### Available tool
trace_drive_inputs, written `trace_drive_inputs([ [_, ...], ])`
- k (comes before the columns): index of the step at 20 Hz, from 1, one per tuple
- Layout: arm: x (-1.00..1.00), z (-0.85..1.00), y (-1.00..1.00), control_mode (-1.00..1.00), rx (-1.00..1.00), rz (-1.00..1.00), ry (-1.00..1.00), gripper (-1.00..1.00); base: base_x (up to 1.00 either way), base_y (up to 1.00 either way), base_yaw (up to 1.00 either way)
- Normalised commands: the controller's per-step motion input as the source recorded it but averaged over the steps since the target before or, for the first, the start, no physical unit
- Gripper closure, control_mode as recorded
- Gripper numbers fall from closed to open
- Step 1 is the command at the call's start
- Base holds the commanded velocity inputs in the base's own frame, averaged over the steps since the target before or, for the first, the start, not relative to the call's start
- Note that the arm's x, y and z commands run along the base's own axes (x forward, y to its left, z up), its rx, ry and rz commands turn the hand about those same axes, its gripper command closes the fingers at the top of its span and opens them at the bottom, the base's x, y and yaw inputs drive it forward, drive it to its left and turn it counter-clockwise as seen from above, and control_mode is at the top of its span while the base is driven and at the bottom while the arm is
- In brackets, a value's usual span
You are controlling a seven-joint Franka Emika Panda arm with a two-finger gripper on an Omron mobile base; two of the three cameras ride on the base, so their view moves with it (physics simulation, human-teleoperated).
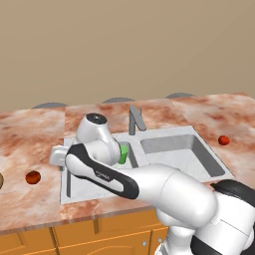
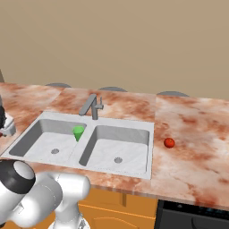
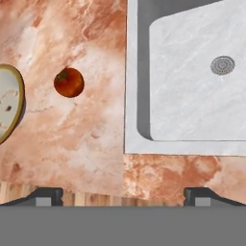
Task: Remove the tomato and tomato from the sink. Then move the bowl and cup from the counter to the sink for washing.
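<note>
Marbled reddish-brown stone forms the counter (image 1: 30, 134) around the pale grey double-basin sink (image 2: 134, 167). Both tomatoes lie on the counter, outside the basins: the darker orange-red tomato (image 1: 33, 177) with its dark spot rests left of the sink, and the brighter red tomato (image 2: 169, 142) rests to its right, so the removal half of the task appears complete. The green cup (image 2: 78, 132) stands upright against the divider wall inside the left basin, apparently already delivered for washing; nothing else sits in that basin, and the right basin holds nothing beyond its drain. The bowl (image 3: 9, 103) sits on the counter, just beyond the darker tomato on the side away from the sink, its tan rim and pale interior partly cut by the frame edge; it seems empty. The gripper (image 3: 122, 196) hovers over the counter edge beside the left basin, its fingertips (image 3: 47, 196) spread wide and holding nothing, plausibly positioned to approach the bowl, the one item left to transfer.
</note>
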Motion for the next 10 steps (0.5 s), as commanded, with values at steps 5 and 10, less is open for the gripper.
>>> trace_drive_inputs([
  [5,-0.08,0.05,0.20,-1.00,0.14,0.00,0.00,-1.00,0.00,0.00,0.00],
  [10,-0.04,0.02,0.26,-1.00,0.06,-0.01,0.00,-1.00,0.00,0.00,0.00],
])
